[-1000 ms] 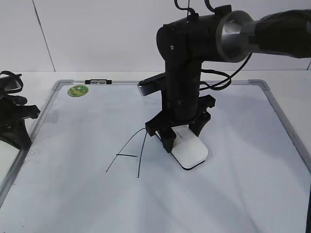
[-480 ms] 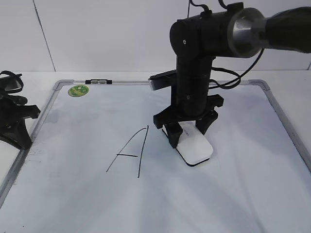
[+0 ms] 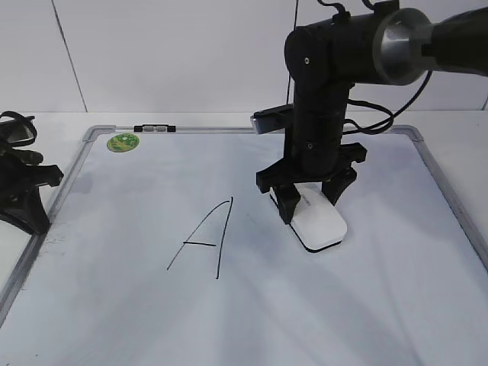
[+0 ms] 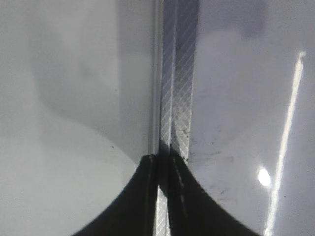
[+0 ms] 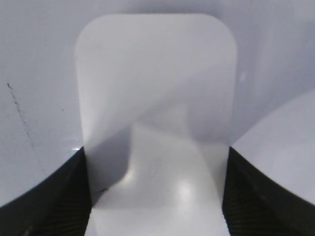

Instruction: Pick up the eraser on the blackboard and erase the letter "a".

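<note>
The white eraser (image 3: 324, 226) lies flat on the blackboard (image 3: 137, 305), right of centre. My right gripper (image 3: 311, 207) points straight down and is shut on the eraser's two long sides. In the right wrist view the eraser (image 5: 157, 88) fills the gap between my dark fingers (image 5: 44, 196), with bare board (image 5: 34, 73) around it. The small letter "a" does not show in any view. My left gripper (image 4: 164, 160) is shut and empty above the board's metal frame (image 4: 177, 73).
A large capital "A" (image 3: 204, 238) is drawn left of the eraser. A round green magnet (image 3: 123, 142) sits at the board's far left corner, with a small black-and-white clip (image 3: 154, 128) on the top frame. My left arm (image 3: 23, 191) rests by the left edge.
My right gripper has slid the eraser to the right and slightly away, farther from the capital "A". The left arm has not moved.
</note>
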Controlling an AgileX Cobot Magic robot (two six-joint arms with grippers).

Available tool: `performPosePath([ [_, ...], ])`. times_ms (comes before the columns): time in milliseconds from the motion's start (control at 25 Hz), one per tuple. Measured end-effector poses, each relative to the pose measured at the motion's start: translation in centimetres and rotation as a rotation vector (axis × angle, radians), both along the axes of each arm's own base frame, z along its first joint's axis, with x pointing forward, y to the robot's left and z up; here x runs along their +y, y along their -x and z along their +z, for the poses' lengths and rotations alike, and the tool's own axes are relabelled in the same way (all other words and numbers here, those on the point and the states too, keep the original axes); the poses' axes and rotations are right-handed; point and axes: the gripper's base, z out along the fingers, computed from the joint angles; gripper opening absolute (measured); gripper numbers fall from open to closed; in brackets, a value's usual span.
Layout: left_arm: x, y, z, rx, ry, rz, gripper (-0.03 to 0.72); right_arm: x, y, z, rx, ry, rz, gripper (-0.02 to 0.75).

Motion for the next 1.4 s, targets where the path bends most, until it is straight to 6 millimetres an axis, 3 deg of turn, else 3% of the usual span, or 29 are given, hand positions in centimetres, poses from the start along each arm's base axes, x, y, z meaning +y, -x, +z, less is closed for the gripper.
performPosePath([
  [200,0.0,0.0,0.0,0.0,0.0,0.0,0.018,-0.5,-0.3,1.4,-0.048,0.011,0.0,0.531],
  [480,0.0,0.0,0.0,-0.003,-0.001,0.001,0.018,-2.4,0.8,10.3,-0.304,-0.016,-0.079,0.531],
  [760,0.0,0.0,0.0,-0.003,-0.001,0.001,0.018,-3.9,1.6,15.1,-0.514,-0.025,-0.182,0.531],
  [1200,0.0,0.0,0.0,-0.004,0.001,0.002,0.018,-6.5,2.5,17.1,-0.562,0.09,-0.294,0.531],
  [1400,0.0,-0.1,0.0,-0.006,0.001,0.002,0.018,-9.7,1.8,17.3,-0.556,0.099,-0.384,0.531],
])
